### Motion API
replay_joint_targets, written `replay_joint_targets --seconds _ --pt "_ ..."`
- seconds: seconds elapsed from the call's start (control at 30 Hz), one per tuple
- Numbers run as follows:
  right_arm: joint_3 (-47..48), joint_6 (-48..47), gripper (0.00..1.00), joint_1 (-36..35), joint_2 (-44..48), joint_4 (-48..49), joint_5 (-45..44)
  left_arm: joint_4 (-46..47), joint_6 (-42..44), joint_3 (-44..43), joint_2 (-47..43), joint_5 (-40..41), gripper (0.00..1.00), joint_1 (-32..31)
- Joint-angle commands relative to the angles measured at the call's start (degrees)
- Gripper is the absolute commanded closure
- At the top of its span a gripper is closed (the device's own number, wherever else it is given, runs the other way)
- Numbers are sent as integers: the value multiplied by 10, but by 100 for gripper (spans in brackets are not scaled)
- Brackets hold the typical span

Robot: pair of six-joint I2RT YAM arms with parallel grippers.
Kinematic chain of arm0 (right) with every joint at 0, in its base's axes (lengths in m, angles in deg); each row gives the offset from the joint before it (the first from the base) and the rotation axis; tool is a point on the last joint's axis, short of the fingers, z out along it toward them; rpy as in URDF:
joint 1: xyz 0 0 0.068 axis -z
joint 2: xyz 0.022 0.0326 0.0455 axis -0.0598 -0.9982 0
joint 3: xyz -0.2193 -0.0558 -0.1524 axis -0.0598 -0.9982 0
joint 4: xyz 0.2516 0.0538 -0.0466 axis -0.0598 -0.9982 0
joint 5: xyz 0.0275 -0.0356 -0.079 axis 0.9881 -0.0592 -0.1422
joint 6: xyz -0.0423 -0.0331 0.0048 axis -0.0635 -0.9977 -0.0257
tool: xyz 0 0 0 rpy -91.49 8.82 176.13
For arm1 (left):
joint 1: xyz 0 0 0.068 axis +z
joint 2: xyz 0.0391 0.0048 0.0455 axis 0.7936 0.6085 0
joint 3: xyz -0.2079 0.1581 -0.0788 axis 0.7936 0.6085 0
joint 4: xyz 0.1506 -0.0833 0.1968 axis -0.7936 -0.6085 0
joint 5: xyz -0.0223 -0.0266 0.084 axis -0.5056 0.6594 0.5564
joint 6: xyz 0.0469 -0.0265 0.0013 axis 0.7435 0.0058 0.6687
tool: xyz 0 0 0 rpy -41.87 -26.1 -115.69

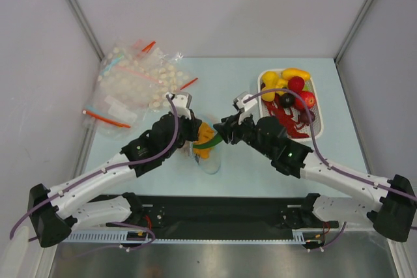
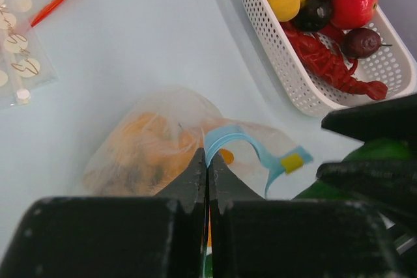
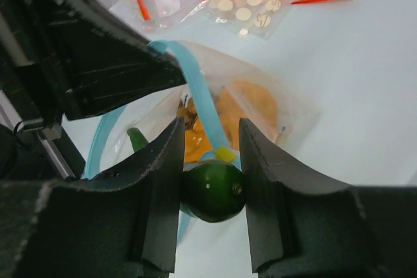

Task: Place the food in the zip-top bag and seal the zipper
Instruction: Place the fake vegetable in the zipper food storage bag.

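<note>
The right tool (image 3: 208,144) fills the bottom of its own wrist view, its 2 fingers clamped on a glossy green fruit (image 3: 212,193). It hangs right over the mouth of the zip-top bag (image 3: 273,115), and I judge the fruit is held there so it can drop straight in.

The left tool (image 2: 207,164) is pressed together on the bag's rim, where the light blue zipper (image 2: 238,138) rises out of its fingertips. That pinch looks meant to lift 1 side so the floppy mouth stays open; the strip arches into a loop, with its yellow slider (image 2: 292,161) at the end.

The bag lies near the middle of the tabletop (image 1: 247,177), a little toward the near edge. Orange food (image 3: 251,105) is already inside.

The top view hides both grips under the wrists and shows only green and orange between them. It does place the white tray (image 1: 262,79) toward the far right corner and the heap of other bags (image 1: 137,79) toward the far left corner. Only the left wrist view shows the tray's contents closely: yellow, red and dark pieces and a red lobster (image 2: 329,66), so filling is not finished and the zipper is unsealed.
</note>
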Motion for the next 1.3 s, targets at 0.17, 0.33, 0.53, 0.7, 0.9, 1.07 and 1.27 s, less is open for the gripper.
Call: replay_joint_targets --seconds 0.17,0.33,0.53,0.7,0.9,1.07,1.27 --pt "-30 -71 100 -149 -53 175 -262 17 -36 -12 -34 -11 100 2" --pt "-44 -87 100 -183 -66 246 -433 6 -40 -17 -34 -18 100 2" --pt "-46 -66 100 -179 -62 229 -442 2 -62 -22 -28 -21 100 2" --pt "-16 15 100 -179 -79 161 -472 -9 -109 -34 -5 -5 100 2" --pt "6 78 100 -180 -104 121 -453 -7 -134 -32 2 21 100 2" --pt "14 115 100 -180 -124 103 -436 -9 -153 -32 6 34 100 2" --pt "30 175 98 -179 -167 85 -410 -6 -153 -33 16 35 100 2"
